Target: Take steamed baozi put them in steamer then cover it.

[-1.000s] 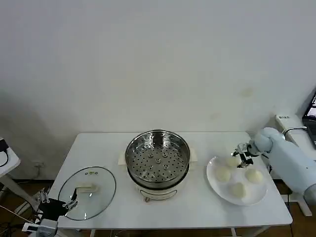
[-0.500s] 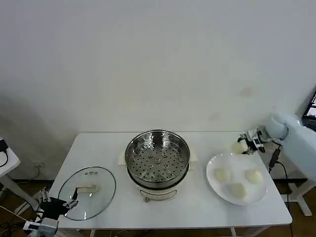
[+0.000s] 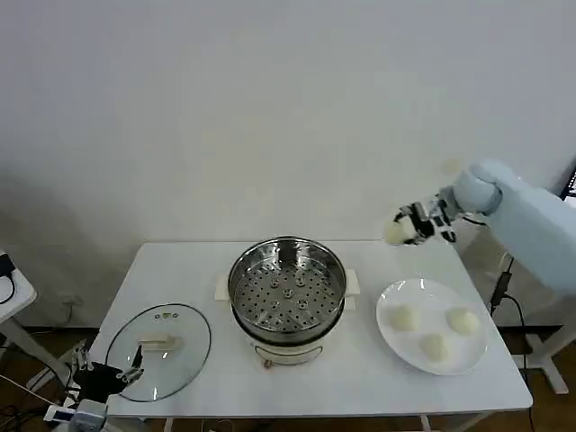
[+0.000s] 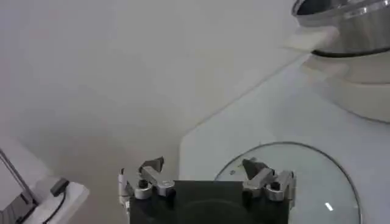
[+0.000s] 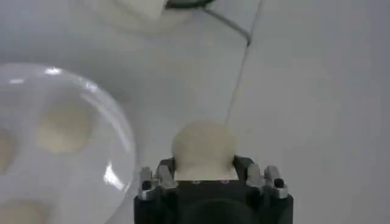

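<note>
My right gripper (image 3: 407,228) is raised above the table's far right part, between the steamer and the plate, and is shut on one cream-white baozi (image 3: 395,232). In the right wrist view that baozi (image 5: 203,150) sits between the jaws of the right gripper (image 5: 204,167). Three more baozi (image 3: 407,318) lie on the white plate (image 3: 393,338). The shiny steel steamer (image 3: 287,290) with its perforated tray stands uncovered at the table's middle. My left gripper (image 3: 110,372) is parked raised at the front left by the lid, open and holding nothing.
The round glass lid (image 3: 160,349) with a cream handle lies flat on the table's front left, also seen under the left gripper (image 4: 206,176) as the lid (image 4: 317,195). The plate (image 5: 116,140) edge lies below the right gripper. A white wall stands behind.
My right gripper lifted a baozi off the plate and carried it up and leftward toward the steamer. Three baozi are left on the plate. The left arm stayed put.
</note>
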Available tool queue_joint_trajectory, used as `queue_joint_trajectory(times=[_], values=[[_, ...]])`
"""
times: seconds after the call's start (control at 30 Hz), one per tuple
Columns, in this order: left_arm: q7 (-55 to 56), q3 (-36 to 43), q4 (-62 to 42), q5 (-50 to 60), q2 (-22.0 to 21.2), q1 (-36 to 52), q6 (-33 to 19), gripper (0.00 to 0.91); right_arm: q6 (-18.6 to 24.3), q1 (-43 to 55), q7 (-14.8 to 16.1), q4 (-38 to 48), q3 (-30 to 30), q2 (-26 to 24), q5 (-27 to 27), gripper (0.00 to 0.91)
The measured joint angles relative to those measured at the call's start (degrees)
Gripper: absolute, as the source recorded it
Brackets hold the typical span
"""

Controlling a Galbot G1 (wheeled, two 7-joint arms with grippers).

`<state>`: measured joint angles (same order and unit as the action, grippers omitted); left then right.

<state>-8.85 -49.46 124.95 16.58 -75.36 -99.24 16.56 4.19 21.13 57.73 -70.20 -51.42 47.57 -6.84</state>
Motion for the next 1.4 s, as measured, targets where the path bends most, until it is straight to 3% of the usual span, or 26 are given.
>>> queue_joint_trajectory(times=[0.3,0.63,1.1,1.4], values=[[-0.1,-0.8,-0.3,-0.1,-0.2,0.0,0.0,0.907,2.3,5.3,-1.6,-1.4,-7.9,7.4,2.0,0.645],[-0.1,-2.1,-0.3,-0.1,-0.3,-0.7,-0.2,0.907,7.8,5.7,-4.3,-1.9,-13.9,14.1,0.1,0.645],[-0.1,-2.6,-0.5,-0.1,-0.5,-1.1,-0.4,0.907,18.3,3.5,-8.9,3.3,-15.7,20.9,-8.2,0.645],[-0.1,-2.8,-0.4,-0.1,-0.5,-1.2,-0.4,0.907,22.5,2.0,-10.3,7.1,-15.9,24.2,-11.8,0.645]])
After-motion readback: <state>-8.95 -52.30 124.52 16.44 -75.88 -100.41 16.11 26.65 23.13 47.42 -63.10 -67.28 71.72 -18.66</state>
